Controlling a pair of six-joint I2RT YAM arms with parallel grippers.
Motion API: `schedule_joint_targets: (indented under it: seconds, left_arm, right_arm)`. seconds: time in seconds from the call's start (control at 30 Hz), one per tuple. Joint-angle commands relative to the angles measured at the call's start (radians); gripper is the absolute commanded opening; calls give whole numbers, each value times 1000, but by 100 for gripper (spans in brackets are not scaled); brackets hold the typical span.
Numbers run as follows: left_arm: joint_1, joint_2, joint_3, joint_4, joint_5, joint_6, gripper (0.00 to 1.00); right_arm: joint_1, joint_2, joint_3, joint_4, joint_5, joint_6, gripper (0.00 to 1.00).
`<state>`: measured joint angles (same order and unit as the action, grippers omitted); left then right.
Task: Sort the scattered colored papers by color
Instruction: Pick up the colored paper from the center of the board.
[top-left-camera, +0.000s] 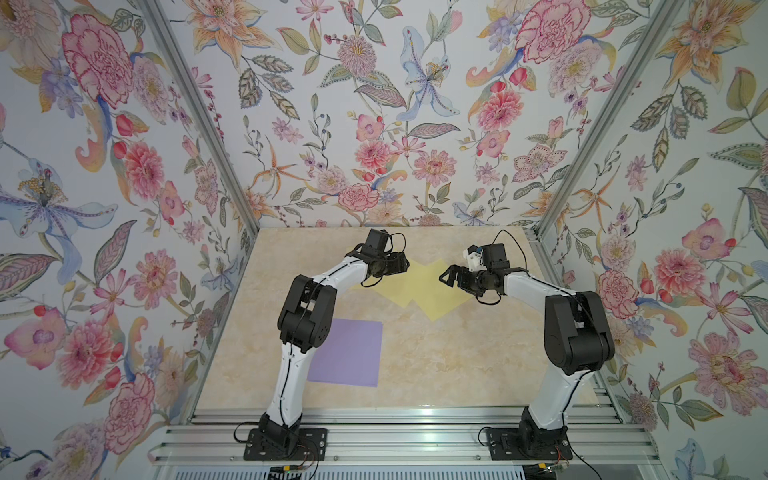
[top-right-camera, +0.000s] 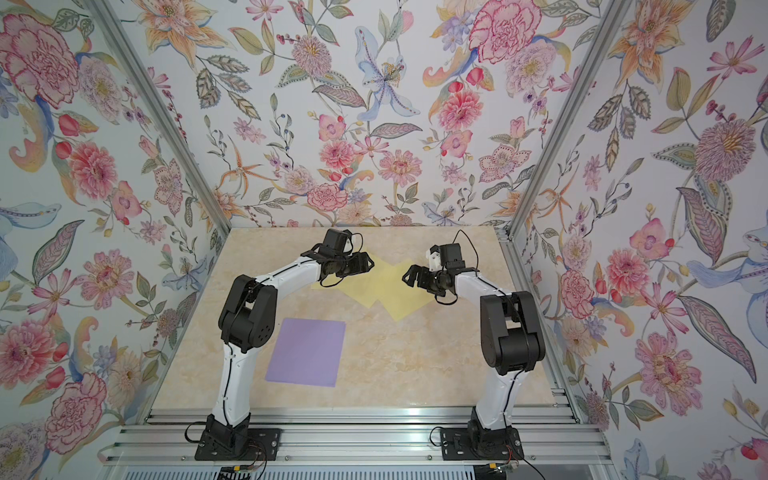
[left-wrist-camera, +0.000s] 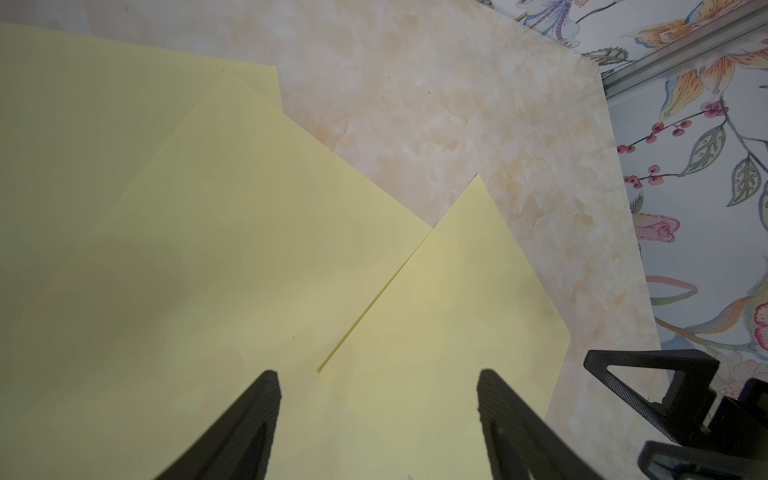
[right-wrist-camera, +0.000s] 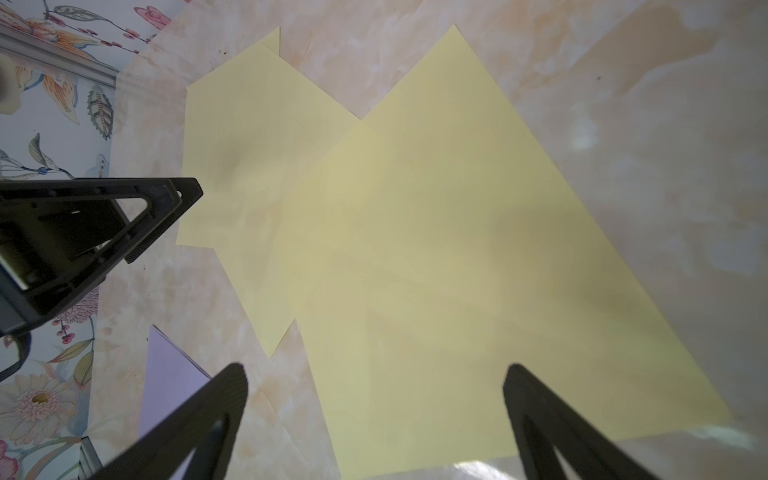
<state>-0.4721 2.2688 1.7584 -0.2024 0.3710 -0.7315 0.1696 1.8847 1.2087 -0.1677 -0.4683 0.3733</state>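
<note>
Aluminum rail (top-left-camera: 415, 436) sits right up front. Next comes the beige marbled tabletop (top-left-camera: 436, 365), with lavender paper (top-left-camera: 349, 357) lying flat beside the left arm (top-left-camera: 286, 374). Further back there are overlapping yellow papers (top-left-camera: 419, 291) mid-table. Left gripper (left-wrist-camera: 376, 374) and right gripper (right-wrist-camera: 374, 370) are over them, jaws spread wide, nothing held. Floral wallpaper (top-left-camera: 374, 104) all round.

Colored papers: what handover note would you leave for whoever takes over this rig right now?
Left claw: open, empty, above the yellow papers.
Right claw: open, empty, above the same papers.
Yellow papers: overlapping, skewed, far middle of the tabletop.
Lavender paper: flat, apart, near left of the tabletop; sheet count unclear.
Done: colors look separated.
To do: perhaps squaring the yellow pile.
</note>
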Motion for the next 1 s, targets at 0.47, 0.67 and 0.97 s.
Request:
schedule_joint_targets:
  seconds: [0.47, 0.67, 0.97]
  left_arm:
    - [-37, 115, 129, -87, 13, 4, 78]
    - [-43, 127, 151, -109, -1, 8, 77]
    - [-62, 135, 154, -160, -42, 33, 77]
  right_arm:
    - [-55, 103, -18, 16, 2, -42, 100]
    - [-54, 113, -25, 33, -16, -34, 100]
    - [-55, 108, -39, 52, -38, -26, 100]
